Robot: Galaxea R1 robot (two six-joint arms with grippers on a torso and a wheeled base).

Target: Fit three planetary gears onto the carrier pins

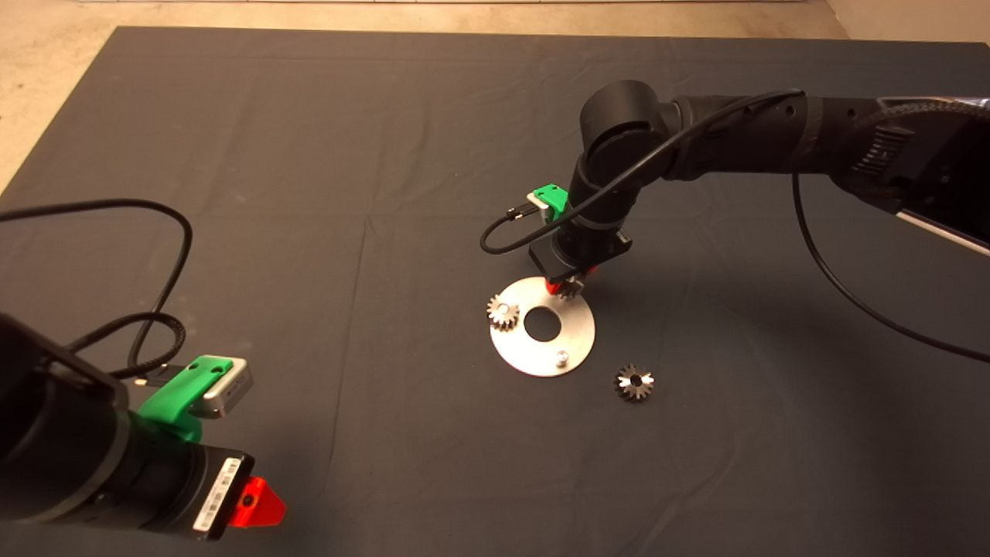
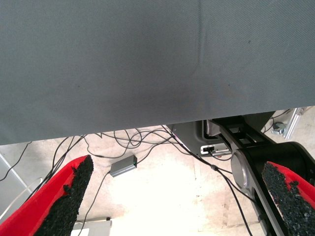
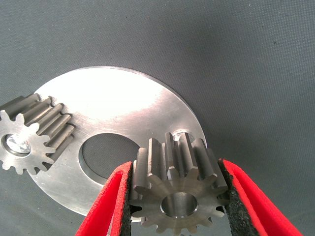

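Gripping a planetary gear (image 3: 176, 189) between its two red fingers (image 3: 106, 204), our right gripper (image 1: 571, 285) hangs over the far rim of the silver disc (image 1: 576, 329), near the middle of the dark mat (image 1: 309, 155). In the right wrist view we see the black pads pressed against the teeth on both sides, the bore facing the camera, and the top of a carrier pin (image 3: 181, 133) peeking out just behind the held gear. A second gear (image 1: 503, 312) already sits on its pin at the disc's left edge, its teeth overhanging the rim. We find another pin (image 1: 562, 357) bare at the near edge of the disc. The third gear (image 1: 634, 382) lies loose on the mat just off the disc's near right side, apart from it.

Our left gripper (image 1: 259, 503) waits at the mat's lower left corner, fingers (image 2: 66, 196) spread wide with nothing between them. Wide bare mat lies on all sides of the disc, so we see plenty of room around it.
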